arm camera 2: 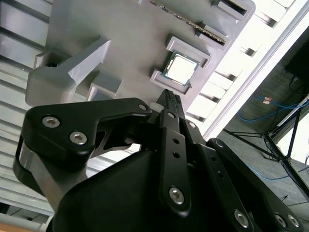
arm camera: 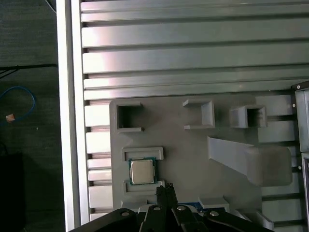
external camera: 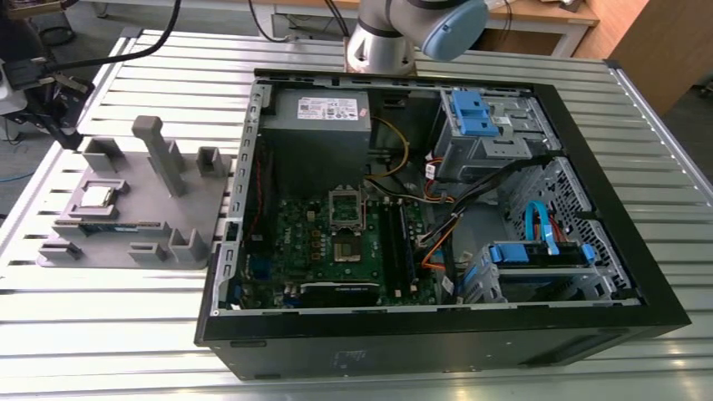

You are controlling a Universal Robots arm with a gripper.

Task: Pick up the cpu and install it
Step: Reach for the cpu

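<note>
The cpu (external camera: 98, 196) is a small silver square lying flat in a framed pocket of the grey tray (external camera: 200, 200), at the exterior view's left. Both wrist views look down on the cpu (arm camera 2: 181, 67) (arm camera: 142, 170). My gripper (arm camera 2: 171, 96) (arm camera: 166, 187) hangs above the tray, just beside the chip and not touching it. Its black fingers are shut together with nothing between them. In the exterior view the gripper (external camera: 67, 138) comes in from the left edge. The motherboard socket (external camera: 346, 242) lies uncovered inside the open computer case (external camera: 446, 334).
The tray (arm camera: 193, 154) carries several raised blocks and a tall post (external camera: 162, 154), plus a green memory stick (external camera: 106, 225). The slatted metal table (external camera: 112, 334) ends close to the tray, with floor and a blue cable (arm camera: 19, 96) beyond. Cables and drive cages fill the case.
</note>
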